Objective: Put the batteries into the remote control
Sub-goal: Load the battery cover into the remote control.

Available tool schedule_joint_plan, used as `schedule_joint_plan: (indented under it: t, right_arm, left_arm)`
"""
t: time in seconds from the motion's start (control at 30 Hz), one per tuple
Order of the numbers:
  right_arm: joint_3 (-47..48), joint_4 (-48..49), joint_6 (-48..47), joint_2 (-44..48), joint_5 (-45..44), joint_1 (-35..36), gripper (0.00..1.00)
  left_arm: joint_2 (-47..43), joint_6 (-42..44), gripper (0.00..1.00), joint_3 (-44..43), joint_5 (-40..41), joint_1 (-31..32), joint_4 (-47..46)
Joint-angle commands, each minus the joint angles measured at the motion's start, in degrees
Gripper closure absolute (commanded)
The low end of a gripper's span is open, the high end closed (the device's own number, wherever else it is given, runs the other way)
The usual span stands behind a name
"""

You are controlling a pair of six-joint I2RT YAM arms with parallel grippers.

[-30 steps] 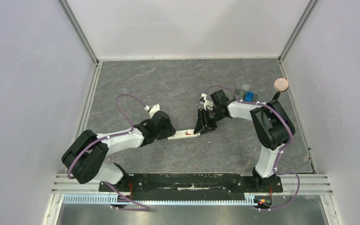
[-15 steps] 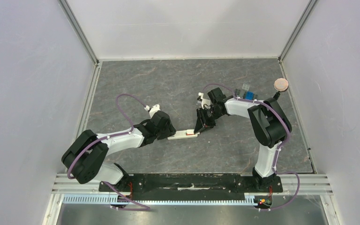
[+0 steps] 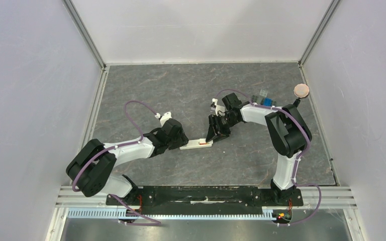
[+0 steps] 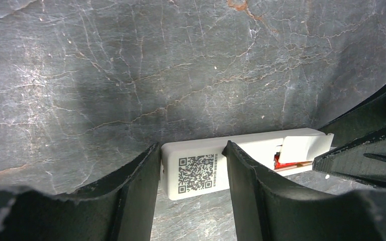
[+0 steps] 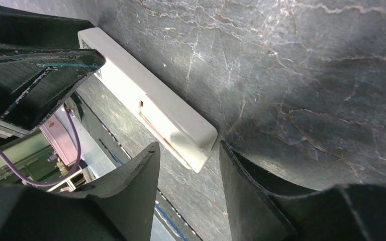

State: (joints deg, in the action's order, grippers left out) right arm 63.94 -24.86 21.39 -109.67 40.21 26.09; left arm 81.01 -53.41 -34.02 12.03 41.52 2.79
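Two robot arms meet over a slim white remote control (image 3: pixel 196 144) lying back-up just below the centre of the grey worktop (image 3: pixel 181 90), with the job of loading its batteries at a delicate point. The chief risk, by the look of it, is that the remote skates or twists. Neither pincer visibly clamps it across its width, so a push on the white cover piece (image 4: pixel 304 147) could shove the whole body along the stone-patterned surface. It could also seat the cover crooked over the red battery (image 4: pixel 283 161) that shows beneath its edge. A second cell cannot be made out. The two pincers also work very near each other, and a careless advance could knock them together. The left arm reaches in low from the lower left. The left pincer (image 4: pixel 191 150) has its jaws apart around the end bearing the code sticker (image 4: pixel 196 172), with one finger just beyond that end and the other across the body. Whether it presses down cannot be told. The right arm bends in from the upper right, and the right pincer (image 5: pixel 187 148) is likewise spread, the remote's opposite corner sitting in the gap between its fingers.
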Motion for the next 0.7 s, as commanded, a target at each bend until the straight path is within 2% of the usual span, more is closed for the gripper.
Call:
schedule_joint_plan:
  t: [0.0,0.2,0.33,0.67]
  right_arm:
    - [-1.71,3.42,1.12,0.77,-4.85,-0.34,0.51]
    - [-4.22,5.61,3.85,0.85,-7.52,-0.43,0.57]
    - [-5.53,5.89,4.44,1.37,-8.34,-0.68,0.68]
    - [-5.96,2.07,0.58,0.8,-7.42,-1.98,0.89]
  left_arm:
    - [1.7,2.87,0.43,0.3,1.31,-0.15,1.42]
    - [1.64,2.78,0.43,0.47,1.53,-0.07,1.52]
    - [1.53,2.7,0.44,0.61,1.59,-0.1,1.52]
    - [1.34,2.69,0.44,0.99,1.87,-0.1,1.52]
